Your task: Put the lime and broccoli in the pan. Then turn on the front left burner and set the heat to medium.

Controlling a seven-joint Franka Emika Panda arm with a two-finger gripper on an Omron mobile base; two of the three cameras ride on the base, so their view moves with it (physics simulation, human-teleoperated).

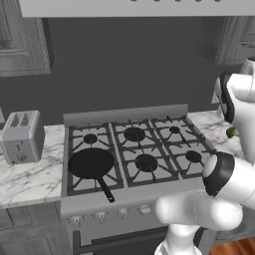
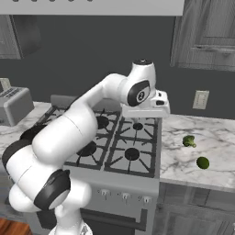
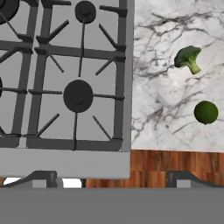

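open marble counter (image 3: 175, 109) around lime (image 3: 206, 112), broccoli (image 3: 188, 57) near

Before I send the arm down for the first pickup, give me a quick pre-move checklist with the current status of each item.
1. Gripper open and holding nothing: ok; both fingertips stand wide apart in the hand view.
2. Lime free to grasp: ok; it lies alone on the marble counter right of the stove.
3. Broccoli free to grasp: ok; it lies apart from the lime, not touching it.
4. Gripper lined up over a target: not ok; it hangs over the stove's right edge, both items off to the side.
5. Pan ready to receive: ok; it sits empty on the front left burner.
6. Burner knobs setting: cannot tell.
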